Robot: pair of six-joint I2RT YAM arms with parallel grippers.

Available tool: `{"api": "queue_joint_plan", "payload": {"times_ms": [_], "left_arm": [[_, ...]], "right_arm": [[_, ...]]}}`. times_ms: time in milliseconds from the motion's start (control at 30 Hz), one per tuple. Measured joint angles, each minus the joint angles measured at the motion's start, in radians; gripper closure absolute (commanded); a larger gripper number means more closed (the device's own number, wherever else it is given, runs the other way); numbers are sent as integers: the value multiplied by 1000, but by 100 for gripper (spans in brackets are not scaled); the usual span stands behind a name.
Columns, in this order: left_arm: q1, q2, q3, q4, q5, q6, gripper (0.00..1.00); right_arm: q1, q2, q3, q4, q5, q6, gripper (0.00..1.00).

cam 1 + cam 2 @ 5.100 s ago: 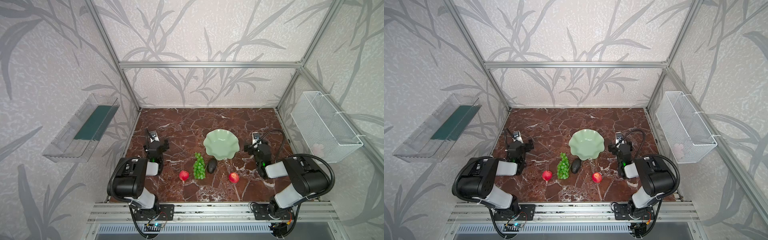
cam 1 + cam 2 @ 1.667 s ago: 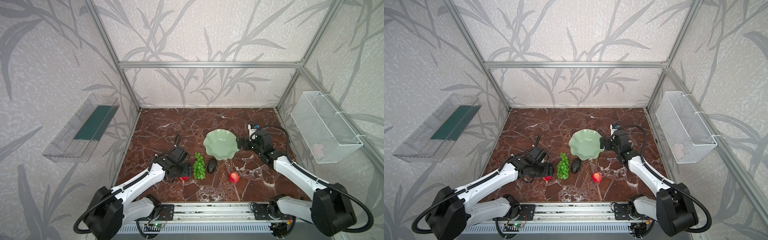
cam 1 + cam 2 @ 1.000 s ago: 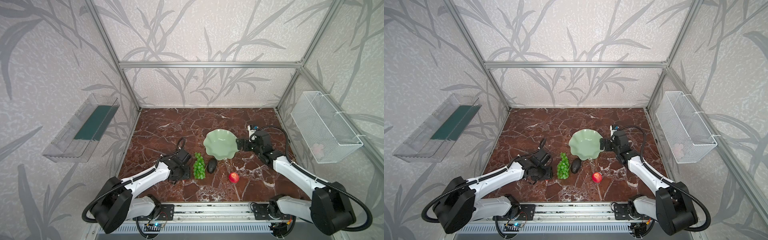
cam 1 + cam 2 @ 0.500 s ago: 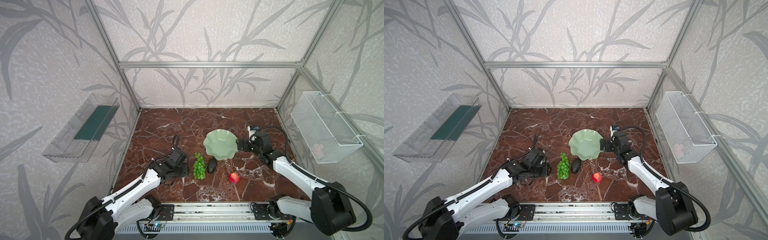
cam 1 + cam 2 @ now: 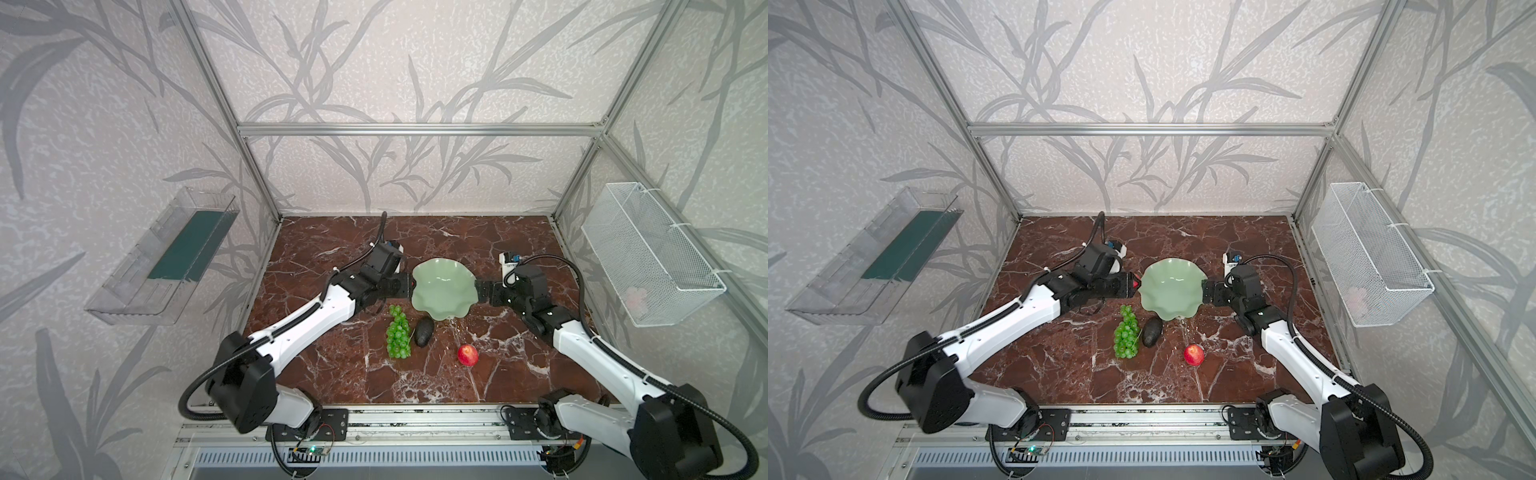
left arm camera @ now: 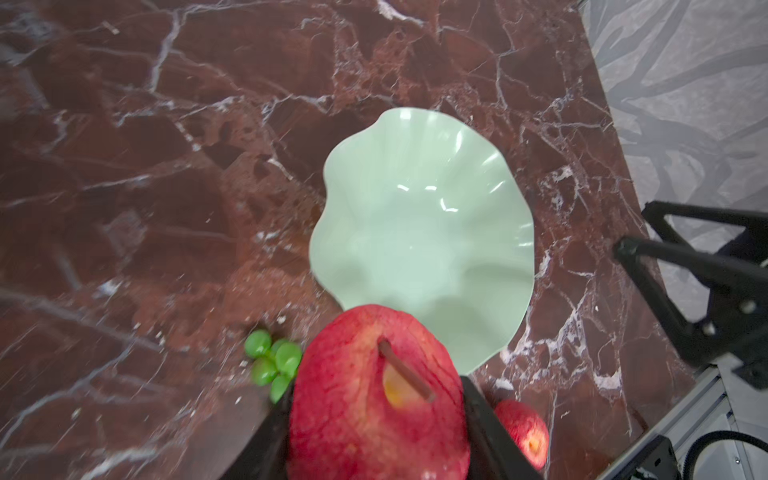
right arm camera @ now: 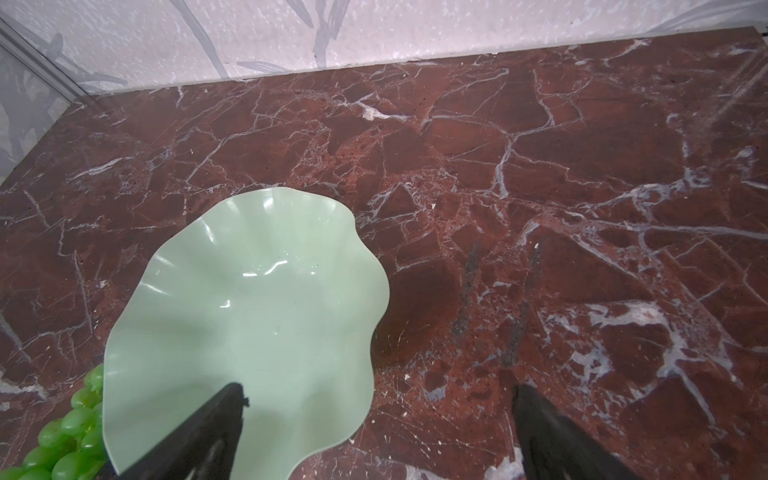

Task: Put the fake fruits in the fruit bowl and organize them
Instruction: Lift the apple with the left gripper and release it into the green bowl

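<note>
Zero of 4 fruits in bowl (image 5: 443, 291) yet. Top views: L end effector (image 5: 408, 286) at bowl rim w/ apple (image 5: 1136, 284); grapes (image 5: 398, 334), avocado (image 5: 424, 332), 2nd apple (image 5: 468, 355) on tabletop (image 5: 332, 365). L wrist: apple clamped, bowl ahead. R wrist: R end effector (image 7: 380, 392) spread wide, empty, beside bowl

**Operator:** From above, my left claw (image 5: 1132, 286) covers the held apple (image 5: 1135, 284); only a red sliver shows.

**Inspector:** And the left wrist view?

**Operator:** There the apple runs off the view's edge and hides most of the grapes (image 6: 272, 361). I cannot identify the pale pink object (image 5: 636, 296) in the wire basket (image 5: 648, 249): too small.
</note>
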Motion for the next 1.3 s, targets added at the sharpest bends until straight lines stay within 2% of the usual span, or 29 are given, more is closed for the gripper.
{"api": "queue_joint_plan", "payload": {"times_ms": [400, 600, 833, 933, 1067, 1300], "left_arm": [[-49, 478, 398, 5, 29, 56, 50], [-53, 634, 496, -33, 20, 57, 50], [-52, 724, 537, -52, 11, 50, 49], [-53, 727, 555, -53, 3, 43, 42], [-53, 733, 556, -58, -2, 29, 26], [-53, 734, 556, -75, -2, 18, 21]], "right_arm": [[0, -92, -52, -60, -22, 8, 1], [1, -116, -61, -79, -34, 13, 0], [1, -131, -66, -96, -42, 18, 0], [2, -136, -66, -106, -44, 21, 0], [2, -143, -66, -122, -45, 21, 0], [33, -134, -49, -201, -60, 21, 1]]}}
